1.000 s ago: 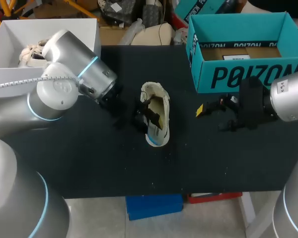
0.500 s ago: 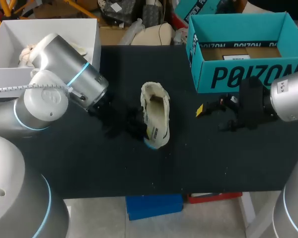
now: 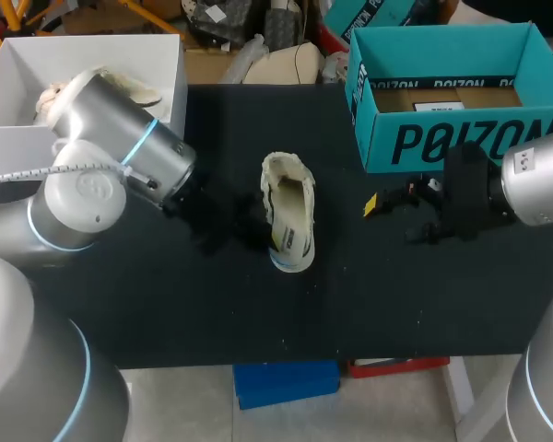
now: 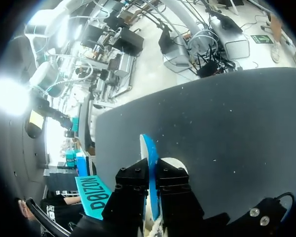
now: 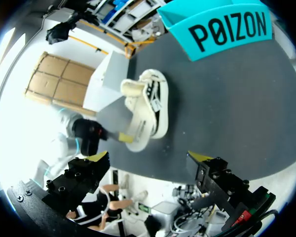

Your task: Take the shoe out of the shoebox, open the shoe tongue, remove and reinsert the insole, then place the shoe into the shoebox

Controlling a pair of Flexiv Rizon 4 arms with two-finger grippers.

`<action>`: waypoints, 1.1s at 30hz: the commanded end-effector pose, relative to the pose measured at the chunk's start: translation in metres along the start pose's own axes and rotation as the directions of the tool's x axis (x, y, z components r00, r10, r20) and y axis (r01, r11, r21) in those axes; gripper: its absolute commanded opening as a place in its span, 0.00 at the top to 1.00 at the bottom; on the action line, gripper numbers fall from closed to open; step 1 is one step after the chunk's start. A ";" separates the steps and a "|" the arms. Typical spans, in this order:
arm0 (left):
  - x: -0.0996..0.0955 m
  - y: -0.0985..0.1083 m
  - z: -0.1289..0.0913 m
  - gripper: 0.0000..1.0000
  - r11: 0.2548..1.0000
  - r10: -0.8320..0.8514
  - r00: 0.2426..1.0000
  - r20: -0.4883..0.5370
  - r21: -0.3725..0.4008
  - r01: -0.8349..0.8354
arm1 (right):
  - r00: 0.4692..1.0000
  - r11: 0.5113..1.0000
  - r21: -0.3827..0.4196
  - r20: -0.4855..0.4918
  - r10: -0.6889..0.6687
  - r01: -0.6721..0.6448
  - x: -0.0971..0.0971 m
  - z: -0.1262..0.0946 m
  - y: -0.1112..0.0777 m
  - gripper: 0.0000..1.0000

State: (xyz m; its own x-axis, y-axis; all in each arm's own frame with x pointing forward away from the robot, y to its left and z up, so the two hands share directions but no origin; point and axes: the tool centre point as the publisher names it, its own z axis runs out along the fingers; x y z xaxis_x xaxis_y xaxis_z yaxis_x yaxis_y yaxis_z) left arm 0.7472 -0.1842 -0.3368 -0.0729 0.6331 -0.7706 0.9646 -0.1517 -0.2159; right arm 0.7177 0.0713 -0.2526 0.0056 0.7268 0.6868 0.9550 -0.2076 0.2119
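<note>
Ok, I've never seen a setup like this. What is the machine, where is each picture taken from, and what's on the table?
It is a robot with two arms, each ending in a two-fingered pincer. One picture looks down from above and behind it; the two round ones come from cameras on the wrists. On the dark table lie a pale shoe, a teal shoebox and a white box. The left pincer is closed on a thin blue-edged part of the shoe. The right pincer is open and empty, near the shoebox.
</note>
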 end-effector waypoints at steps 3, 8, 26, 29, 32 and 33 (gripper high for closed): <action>0.006 0.014 0.011 1.00 1.000 -0.023 0.998 0.050 0.007 0.022 | 1.000 1.000 -0.001 0.002 0.000 0.000 0.001 0.000 0.000 0.00; 0.006 0.027 0.012 1.00 0.999 -0.041 0.995 0.089 0.003 0.041 | 1.000 1.000 -0.001 0.002 0.000 0.000 0.001 0.000 0.000 0.00; 0.003 0.062 0.007 1.00 0.996 -0.050 0.995 0.091 -0.070 0.056 | 1.000 1.000 -0.001 0.002 0.000 0.000 0.001 0.000 0.000 0.00; 0.003 0.066 0.006 1.00 0.995 -0.047 0.997 0.062 -0.087 0.052 | 1.000 1.000 -0.001 0.002 0.000 0.000 0.001 0.000 0.000 0.00; 0.003 0.068 0.006 1.00 0.995 -0.047 0.998 0.035 -0.091 0.050 | 1.000 1.000 -0.001 0.002 0.000 0.000 0.001 0.000 0.000 0.00; 0.004 0.069 0.007 1.00 0.994 -0.041 0.999 0.013 -0.099 0.042 | 1.000 1.000 -0.001 0.002 0.000 0.000 0.001 0.000 0.000 0.00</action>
State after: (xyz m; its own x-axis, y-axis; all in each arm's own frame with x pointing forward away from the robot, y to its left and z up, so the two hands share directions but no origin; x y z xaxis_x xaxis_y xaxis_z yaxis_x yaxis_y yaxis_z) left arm 0.8088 -0.1938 -0.3619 -0.1238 0.5986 -0.7914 0.9793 -0.0551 -0.1949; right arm 0.7176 0.0713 -0.2526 0.0056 0.7268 0.6868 0.9550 -0.2076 0.2119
